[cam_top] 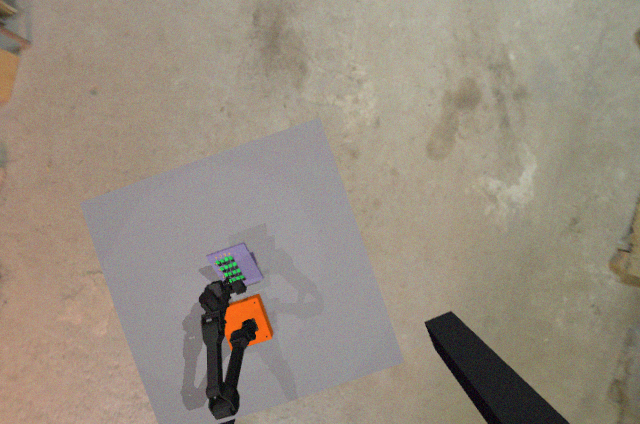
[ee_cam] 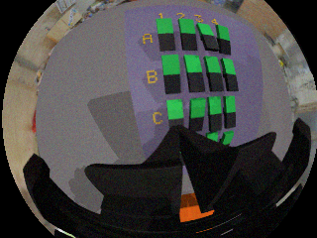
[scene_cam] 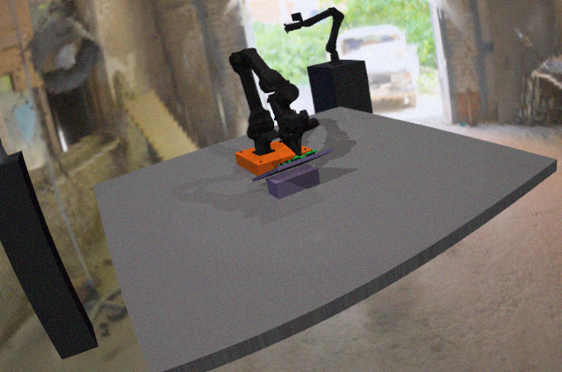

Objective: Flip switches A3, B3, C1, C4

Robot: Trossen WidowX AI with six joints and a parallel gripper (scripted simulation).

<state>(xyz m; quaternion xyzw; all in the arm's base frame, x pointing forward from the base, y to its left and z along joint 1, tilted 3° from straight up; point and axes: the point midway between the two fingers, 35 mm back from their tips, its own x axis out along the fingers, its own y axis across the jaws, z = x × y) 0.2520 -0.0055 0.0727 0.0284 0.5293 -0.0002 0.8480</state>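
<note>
One purple switch panel (ee_cam: 198, 59) sits on one grey table (scene_cam: 363, 204). The wrist view shows green-and-black rocker switches (ee_cam: 173, 73) in four columns. Three lettered rows, A, B and C, hold four each, making twelve. Below row C, the tops of two more switches (ee_cam: 220, 138) show, with the remainder of that row hidden behind the arm. One black robot arm (scene_cam: 268, 100) stands on one orange base plate (scene_cam: 258, 160). A second black arm (scene_cam: 324, 27) stands farther back on one dark pedestal (scene_cam: 340, 87). One dark slab stands beside the table.
</note>
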